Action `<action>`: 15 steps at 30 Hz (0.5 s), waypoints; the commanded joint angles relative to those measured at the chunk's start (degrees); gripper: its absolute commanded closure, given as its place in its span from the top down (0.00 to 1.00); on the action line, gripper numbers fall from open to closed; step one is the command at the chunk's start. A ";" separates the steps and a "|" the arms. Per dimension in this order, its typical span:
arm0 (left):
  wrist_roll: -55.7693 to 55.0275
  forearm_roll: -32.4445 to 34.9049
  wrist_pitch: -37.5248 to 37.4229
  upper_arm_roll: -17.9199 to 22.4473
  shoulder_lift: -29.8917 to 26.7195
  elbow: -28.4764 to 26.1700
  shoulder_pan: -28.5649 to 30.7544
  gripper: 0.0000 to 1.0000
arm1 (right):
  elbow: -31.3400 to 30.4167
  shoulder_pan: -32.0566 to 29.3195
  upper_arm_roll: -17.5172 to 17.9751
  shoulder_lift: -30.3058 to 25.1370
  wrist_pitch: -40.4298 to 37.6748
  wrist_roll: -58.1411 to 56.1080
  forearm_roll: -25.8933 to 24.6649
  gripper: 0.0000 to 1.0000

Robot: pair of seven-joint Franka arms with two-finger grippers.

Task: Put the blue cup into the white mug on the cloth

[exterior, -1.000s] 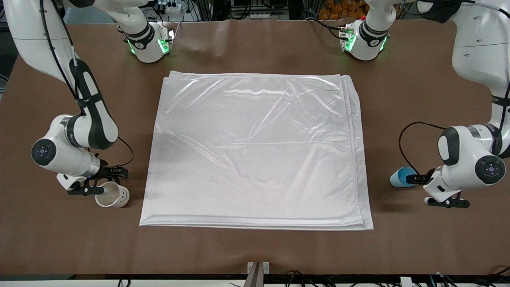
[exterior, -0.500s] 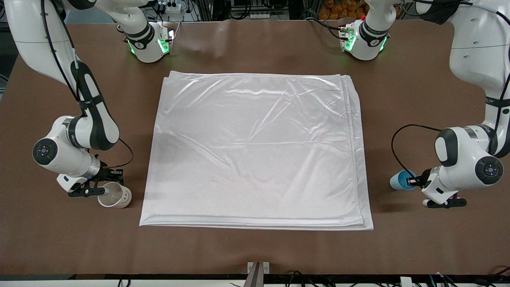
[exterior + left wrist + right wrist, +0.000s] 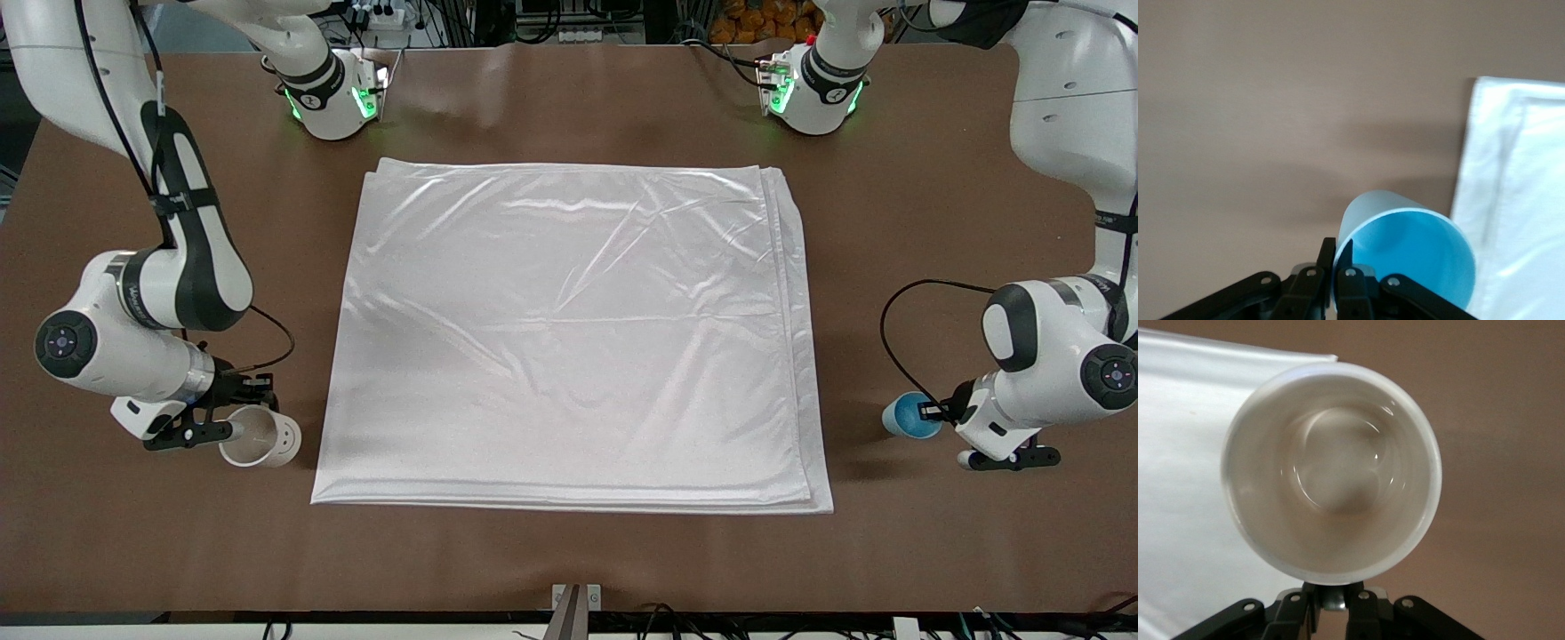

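We see the right end effector [image 3: 233, 433] clamped on the rim of the white mug [image 3: 262, 437], which hangs tilted over the brown surface [image 3: 569, 551] just beside the cloth [image 3: 569, 333], at the right arm's end. The right wrist view looks straight into the mug's mouth [image 3: 1331, 472]. The left end effector [image 3: 935, 412] pinches the wall of the blue cup [image 3: 911, 415] between closed fingers [image 3: 1346, 277], holding it tilted over the surface near the cloth's edge [image 3: 1511, 200] at the left arm's end.
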 commanded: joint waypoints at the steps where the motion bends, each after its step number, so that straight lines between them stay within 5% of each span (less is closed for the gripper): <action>1: -8.77 -0.79 -3.37 0.41 -1.18 -0.56 -5.23 0.00 | 3.86 7.57 -0.63 4.94 3.43 6.49 -0.70 0.00; 15: -28.28 -0.96 -10.31 0.33 -5.22 -0.56 -16.21 0.00 | 7.38 17.70 -3.00 14.61 12.48 10.02 -0.96 0.00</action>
